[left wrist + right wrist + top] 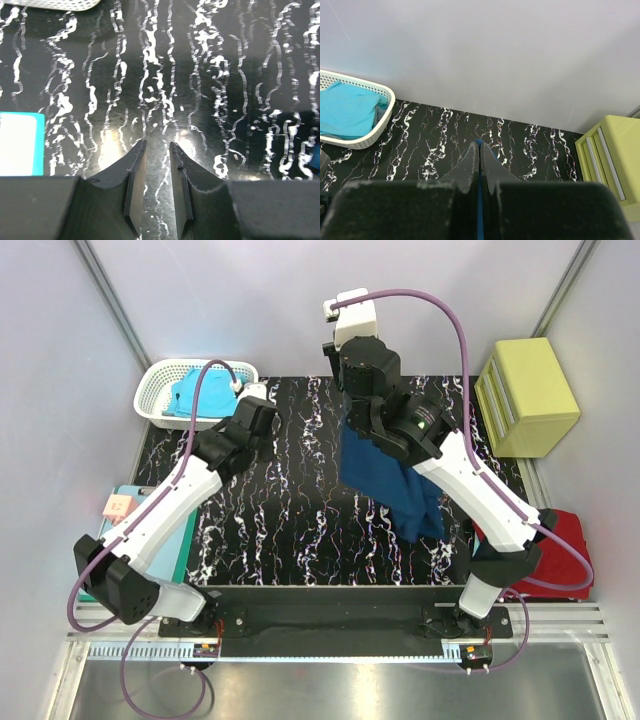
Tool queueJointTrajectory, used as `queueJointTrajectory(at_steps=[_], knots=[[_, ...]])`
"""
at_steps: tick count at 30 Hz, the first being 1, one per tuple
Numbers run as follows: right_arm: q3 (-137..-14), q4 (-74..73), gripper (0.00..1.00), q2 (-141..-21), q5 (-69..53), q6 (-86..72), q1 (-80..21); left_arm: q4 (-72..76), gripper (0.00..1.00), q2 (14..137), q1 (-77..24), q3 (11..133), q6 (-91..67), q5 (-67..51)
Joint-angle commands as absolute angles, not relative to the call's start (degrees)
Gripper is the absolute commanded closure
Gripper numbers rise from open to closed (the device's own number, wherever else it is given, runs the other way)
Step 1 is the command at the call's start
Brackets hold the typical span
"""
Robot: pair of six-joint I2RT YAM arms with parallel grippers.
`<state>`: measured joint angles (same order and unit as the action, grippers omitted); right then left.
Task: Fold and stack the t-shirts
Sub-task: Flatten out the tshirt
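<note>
A navy blue t-shirt [388, 485] hangs bunched in the air over the right half of the black marbled mat [290, 510]. My right gripper [352, 422] is shut on its top edge. In the right wrist view a thin strip of blue cloth [479, 200] shows between the closed fingers of that gripper [479, 145]. My left gripper [260, 412] hovers over the mat left of its middle, toward the back. Its jaws [157, 145] stand a little apart with only mat between them. A turquoise t-shirt [198, 392] lies in the white basket [150, 405]. A red t-shirt [566, 540] lies at the right edge.
The white basket [370, 141] with the turquoise t-shirt [345, 110] stands at the back left. A yellow-green drawer box [525, 395] stands at the back right. A teal clipboard [118, 530] lies left of the mat, under the left arm.
</note>
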<state>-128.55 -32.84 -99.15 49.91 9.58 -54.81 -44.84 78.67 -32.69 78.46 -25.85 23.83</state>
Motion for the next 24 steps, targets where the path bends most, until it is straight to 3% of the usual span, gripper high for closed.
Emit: queueJointTrajectory(at_steps=[1,7,24], knots=[[-128.06,-29.88,1.00,-95.36,49.83,8.96,-54.93,-40.00,0.71,78.93,-34.88,82.18,-26.90,20.39],[-127.44,-29.79,1.00,-95.36,50.19,9.14,-54.76,-36.40,0.68,77.35,-40.51,81.22,-25.05,22.77],[-124.01,-32.60,1.00,-96.94,48.52,5.19,-52.04,-34.54,0.66,76.64,-40.52,76.12,-25.22,23.82]])
